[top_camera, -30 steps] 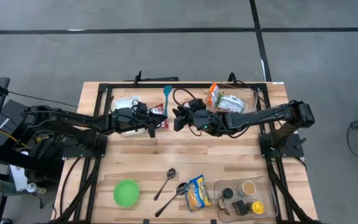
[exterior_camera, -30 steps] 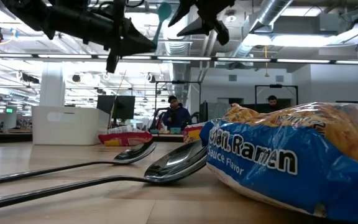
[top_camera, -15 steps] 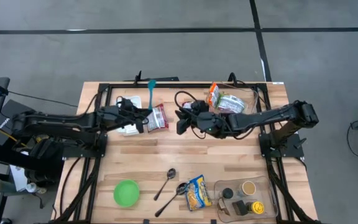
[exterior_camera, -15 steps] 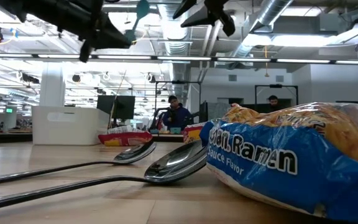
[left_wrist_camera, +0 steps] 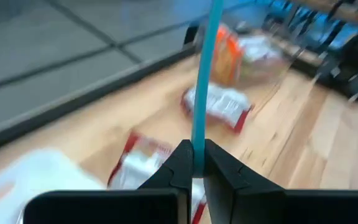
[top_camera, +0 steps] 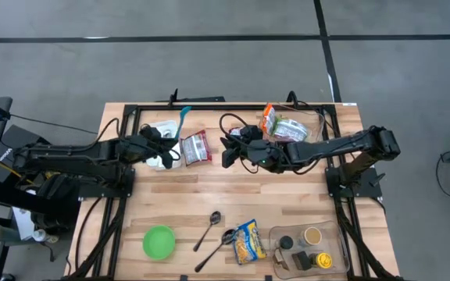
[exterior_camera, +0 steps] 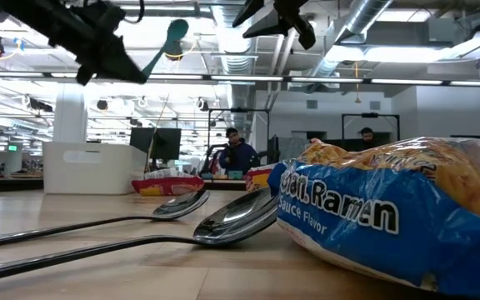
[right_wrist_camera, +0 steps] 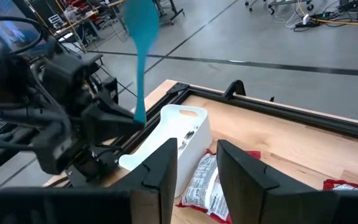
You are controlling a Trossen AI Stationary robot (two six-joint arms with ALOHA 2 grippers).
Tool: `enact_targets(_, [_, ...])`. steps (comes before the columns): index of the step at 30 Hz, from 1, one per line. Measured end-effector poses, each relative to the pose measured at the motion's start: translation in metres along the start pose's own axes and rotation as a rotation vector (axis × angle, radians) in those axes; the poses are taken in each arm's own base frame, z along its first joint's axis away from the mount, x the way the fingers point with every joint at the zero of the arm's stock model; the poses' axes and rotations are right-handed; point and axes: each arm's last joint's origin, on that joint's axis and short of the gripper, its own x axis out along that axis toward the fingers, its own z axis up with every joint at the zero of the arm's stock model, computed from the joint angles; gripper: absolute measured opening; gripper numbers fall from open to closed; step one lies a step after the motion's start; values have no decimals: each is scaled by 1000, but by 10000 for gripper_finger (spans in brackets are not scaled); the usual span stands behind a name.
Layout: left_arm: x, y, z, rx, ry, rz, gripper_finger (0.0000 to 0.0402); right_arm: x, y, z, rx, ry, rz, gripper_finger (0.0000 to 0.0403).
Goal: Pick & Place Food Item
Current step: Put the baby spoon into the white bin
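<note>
My left gripper (top_camera: 170, 150) hangs above the table's far left, shut on a teal spoon (top_camera: 183, 117) whose head (exterior_camera: 174, 32) points up. Below it a white container (top_camera: 161, 128) stands on the table, and a red and white packet (top_camera: 196, 147) lies flat beside it. My right gripper (top_camera: 226, 150) hovers just right of that packet, open, with nothing between its fingers (right_wrist_camera: 161, 167). An orange and green food bag (top_camera: 284, 126) lies at the far right. A blue and yellow ramen pack (top_camera: 247, 240) lies near the front edge. My left gripper pinches the lower end of the teal spoon's thin handle (left_wrist_camera: 198, 134) between its two fingertips. The fingers come nearly level from the table's left and lie across the handle. The spoon slants up out of the fingers, head uppermost, lifted clear of the table.
Two metal spoons (top_camera: 209, 228) and a green bowl (top_camera: 158, 242) lie at the front. A clear tray (top_camera: 307, 246) with small jars stands at the front right. A black frame (top_camera: 233, 105) runs along the far edge. People sit in the room behind (exterior_camera: 233, 150).
My left gripper has drawn back toward the table's left edge, away from my right gripper, still shut on the teal spoon. The spoon has gone with it and tipped from nearly upright to slanting.
</note>
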Motion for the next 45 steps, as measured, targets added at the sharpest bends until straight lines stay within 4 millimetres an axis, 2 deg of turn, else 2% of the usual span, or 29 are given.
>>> enact_targets(14, [-1,27,-30,-135,345,200,15,0,0,0,1,0,-1,107])
enact_targets(23, [1,41,-36,-206,492,242,16,1,0,0,1,3,1,107])
enact_targets(45, [28,59,-48,-328,729,335,16,0,0,-1,2,8,8,107])
